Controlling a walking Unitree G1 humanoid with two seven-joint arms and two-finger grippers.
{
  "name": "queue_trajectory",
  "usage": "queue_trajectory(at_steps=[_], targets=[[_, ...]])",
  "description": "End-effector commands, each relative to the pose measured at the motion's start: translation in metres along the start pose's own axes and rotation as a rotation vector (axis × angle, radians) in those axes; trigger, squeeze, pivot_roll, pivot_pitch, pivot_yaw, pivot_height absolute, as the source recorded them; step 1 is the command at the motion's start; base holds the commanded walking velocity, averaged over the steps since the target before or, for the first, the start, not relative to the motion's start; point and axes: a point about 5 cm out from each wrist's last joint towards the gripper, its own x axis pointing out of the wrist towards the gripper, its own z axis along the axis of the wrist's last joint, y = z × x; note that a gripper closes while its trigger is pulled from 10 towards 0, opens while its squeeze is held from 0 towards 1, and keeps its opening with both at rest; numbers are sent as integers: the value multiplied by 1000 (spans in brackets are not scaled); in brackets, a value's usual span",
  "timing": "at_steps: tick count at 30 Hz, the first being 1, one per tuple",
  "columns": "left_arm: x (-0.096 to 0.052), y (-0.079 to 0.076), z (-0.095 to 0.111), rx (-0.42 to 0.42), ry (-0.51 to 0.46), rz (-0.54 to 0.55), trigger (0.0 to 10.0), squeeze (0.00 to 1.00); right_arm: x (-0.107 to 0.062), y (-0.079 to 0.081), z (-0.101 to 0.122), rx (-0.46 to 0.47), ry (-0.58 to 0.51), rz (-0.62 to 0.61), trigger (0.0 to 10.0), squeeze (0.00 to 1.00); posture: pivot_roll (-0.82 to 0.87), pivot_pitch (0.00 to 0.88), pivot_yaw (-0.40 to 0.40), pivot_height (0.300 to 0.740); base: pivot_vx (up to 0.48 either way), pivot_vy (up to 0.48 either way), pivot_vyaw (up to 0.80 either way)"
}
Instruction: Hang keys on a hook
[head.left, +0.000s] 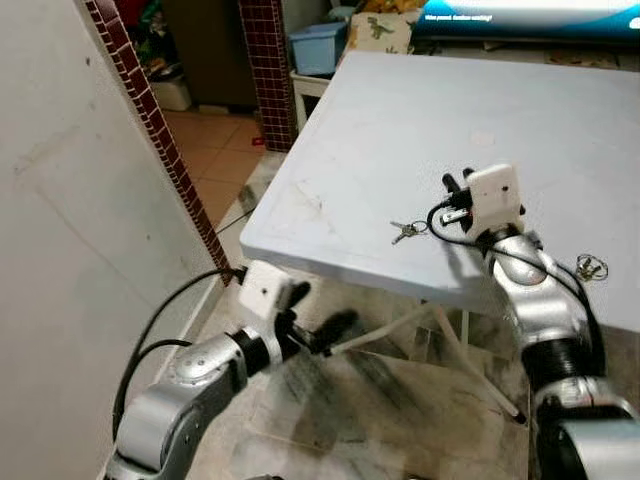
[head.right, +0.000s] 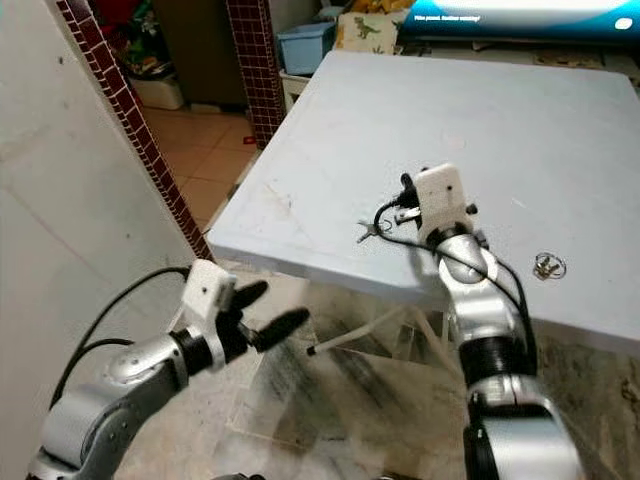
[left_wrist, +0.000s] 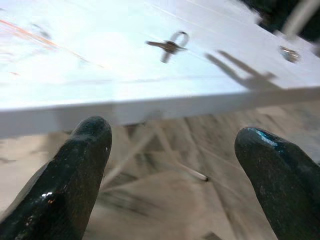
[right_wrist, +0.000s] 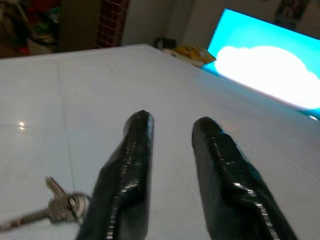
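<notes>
Here, the keys (head.left: 407, 231) lie flat on the pale surface (head.left: 400, 130), close to its near edge and roughly midway along it. They are a small bunch on a ring, with the blades pointing toward the surface's left corner.

The right gripper (head.left: 458, 192) hangs above the surface just beside the keys, on their right, with its white wrist camera box (head.left: 495, 197) over it. In the right wrist view the two black fingers (right_wrist: 127, 170) stand a narrow gap apart with nothing between them, and the keys (right_wrist: 55, 207) sit off to one side of the fingers, apart from them.

The left gripper (head.left: 318, 322) is held above the level of the surface and in front of its near edge, over the stone floor (head.left: 380, 420). Its fingers are spread wide and hold nothing. In the left wrist view the fingertips (left_wrist: 87, 150) frame the floor below the near edge, and the keys (left_wrist: 170, 45) show on top of the surface beyond.

A second small metal ring (head.left: 591, 267) lies on the surface farther right along the near edge, well apart from the keys. A white wall (head.left: 70, 250) with a strip of dark red tiles (head.left: 150, 130) stands to the left. Beyond the surface's far edge sit a blue bin (head.left: 318, 45) and a lit screen (head.left: 530, 12).
</notes>
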Motion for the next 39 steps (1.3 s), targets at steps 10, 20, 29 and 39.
queue_trajectory(at_steps=[10, 20, 29, 39], targets=[[-3, 20, 0, 14, -45, 145, 10000, 0, -41, 17, -3, 70, 65, -102, 10000, 1000, 16, 61, 96, 740, 0, 0, 0], [-8, 28, -7, 28, -77, 209, 10000, 0, -68, 52, -2, 145, 119, -60, 10000, 1000, 7, 43, 97, 740, 0, 0, 0], [-3, 29, -7, 18, -85, 170, 10000, 0, -72, 59, 4, 156, 159, -68, 10000, 1000, -7, 31, 108, 740, 0, 0, -53], [-2, 26, -9, 11, -79, 144, 10000, 0, -78, 65, 3, 169, 182, -50, 10000, 1000, -7, 36, 113, 740, 52, 0, -289]])
